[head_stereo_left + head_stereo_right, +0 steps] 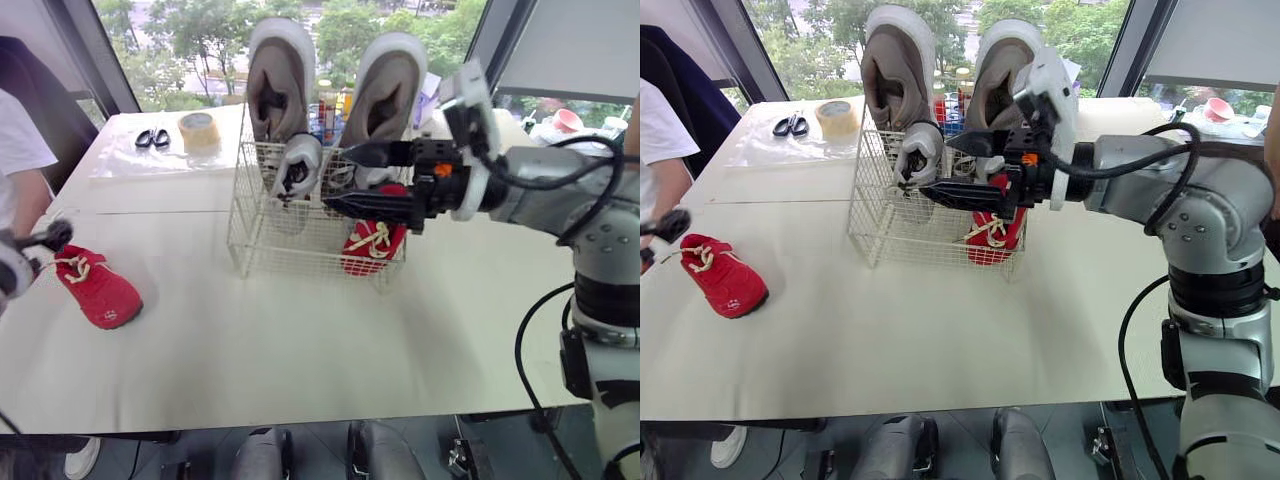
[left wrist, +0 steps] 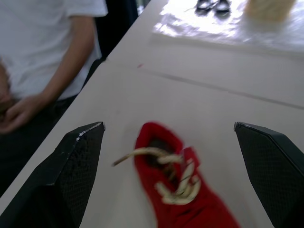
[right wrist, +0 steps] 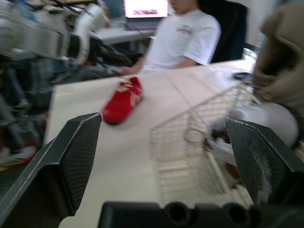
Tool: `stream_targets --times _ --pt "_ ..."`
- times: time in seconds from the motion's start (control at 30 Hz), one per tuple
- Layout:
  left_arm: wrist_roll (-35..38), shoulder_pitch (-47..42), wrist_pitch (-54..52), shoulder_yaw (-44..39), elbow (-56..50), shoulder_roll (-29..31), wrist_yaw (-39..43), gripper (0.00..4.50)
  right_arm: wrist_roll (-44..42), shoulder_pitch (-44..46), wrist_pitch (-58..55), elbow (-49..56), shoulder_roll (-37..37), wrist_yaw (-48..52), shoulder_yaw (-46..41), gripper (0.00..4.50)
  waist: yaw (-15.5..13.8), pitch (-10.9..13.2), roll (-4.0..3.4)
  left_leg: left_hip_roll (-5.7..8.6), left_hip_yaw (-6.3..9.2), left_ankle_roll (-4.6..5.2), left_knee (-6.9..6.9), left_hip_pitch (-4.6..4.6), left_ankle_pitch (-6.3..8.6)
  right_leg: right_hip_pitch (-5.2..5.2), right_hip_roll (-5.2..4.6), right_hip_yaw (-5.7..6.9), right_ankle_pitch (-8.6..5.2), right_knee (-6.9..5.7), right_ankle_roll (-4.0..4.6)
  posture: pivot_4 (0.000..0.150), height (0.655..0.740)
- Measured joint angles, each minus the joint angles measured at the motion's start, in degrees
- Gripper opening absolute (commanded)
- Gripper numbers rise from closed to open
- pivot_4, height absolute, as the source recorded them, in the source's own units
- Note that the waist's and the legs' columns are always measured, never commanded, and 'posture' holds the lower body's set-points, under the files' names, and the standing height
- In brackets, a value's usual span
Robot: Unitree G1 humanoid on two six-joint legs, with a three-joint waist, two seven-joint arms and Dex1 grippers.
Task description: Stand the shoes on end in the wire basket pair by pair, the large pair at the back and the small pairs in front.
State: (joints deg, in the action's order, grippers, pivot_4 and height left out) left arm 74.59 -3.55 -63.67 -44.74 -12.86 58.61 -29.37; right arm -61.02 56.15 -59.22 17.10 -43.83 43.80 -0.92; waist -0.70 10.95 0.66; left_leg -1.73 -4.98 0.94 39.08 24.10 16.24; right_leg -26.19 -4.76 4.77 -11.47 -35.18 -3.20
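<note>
A: Where do the shoes stand?
B: The large grey pair [image 1: 279,85] is on end at the back of the wire basket [image 1: 262,240]. In front, a small white shoe [image 1: 297,165] stands on the left and the red shoe in the basket [image 1: 375,240] on the right. Its mate, the red shoe on the table [image 1: 97,287], rests on its sole well apart from the basket, out at the robot's left

A: So how much is left?
B: I'd judge the back row done and the front row part done. At least that 1 red shoe has to go in beside its partner. The white shoe has its mate next to it, partly hidden because the right gripper [image 1: 338,180] hangs in front of that spot

A: And the grippers?
B: Both released, holding nothing. The right one is spread before the basket's front row. The left gripper [image 2: 167,125] has its fingers wide, still above and short of the loose red shoe, touching it nowhere that I can see

A: Do the wrist cameras add anything?
B: The left wrist view gives that shoe's open mouth and pale laces up close. The right wrist view looks across the table [image 1: 300,350] to the same shoe and a seated person in a white shirt [image 3: 183,38]. The head views add the basket's whole contents, plus scissors [image 1: 152,138] and a tape roll [image 1: 199,130] behind
</note>
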Motion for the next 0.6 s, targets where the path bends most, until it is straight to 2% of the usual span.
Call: stream_targets --times 0.13,0.23,0.43,0.6 --pt "3.81 -1.76 -5.63 -2.28 4.98 -0.47 -7.77 4.50 2.29 -1.62 0.37 -0.21 -3.34 6.89 0.81 4.47 -0.02 -0.03 0.04 0.00 0.01 -0.02 0.00 0.02 -0.01 -0.02 -0.07 0.01 0.00 -0.01 0.01 0.150 0.7400" --pt "5.14 -3.19 -7.33 -2.18 6.81 -1.48 -10.52 4.50 2.81 -3.01 0.11 -0.16 -3.64 9.39 1.39 4.47 0.06 -0.03 0.04 0.01 0.00 -0.05 0.00 0.03 -0.03 -0.06 -0.12 0.01 0.02 -0.03 0.04 0.150 0.7400" --pt "5.76 -8.75 -9.09 0.92 13.64 -2.63 -10.22 4.50 3.41 -5.70 -0.60 2.04 -5.16 11.26 1.48 4.47 -0.08 -0.04 0.08 0.02 0.00 -0.10 0.01 0.05 -0.05 -0.10 -0.16 0.04 0.03 -0.09 0.05 0.150 0.7400" --pt "1.05 -14.12 -10.04 5.18 20.99 -3.16 -7.60 4.50 2.77 -7.55 -2.69 4.18 -6.18 10.47 0.19 4.47 0.05 -0.05 0.09 0.05 -0.04 -0.10 0.02 0.06 -0.06 -0.12 -0.18 0.03 0.05 -0.10 0.04 0.150 0.7400"
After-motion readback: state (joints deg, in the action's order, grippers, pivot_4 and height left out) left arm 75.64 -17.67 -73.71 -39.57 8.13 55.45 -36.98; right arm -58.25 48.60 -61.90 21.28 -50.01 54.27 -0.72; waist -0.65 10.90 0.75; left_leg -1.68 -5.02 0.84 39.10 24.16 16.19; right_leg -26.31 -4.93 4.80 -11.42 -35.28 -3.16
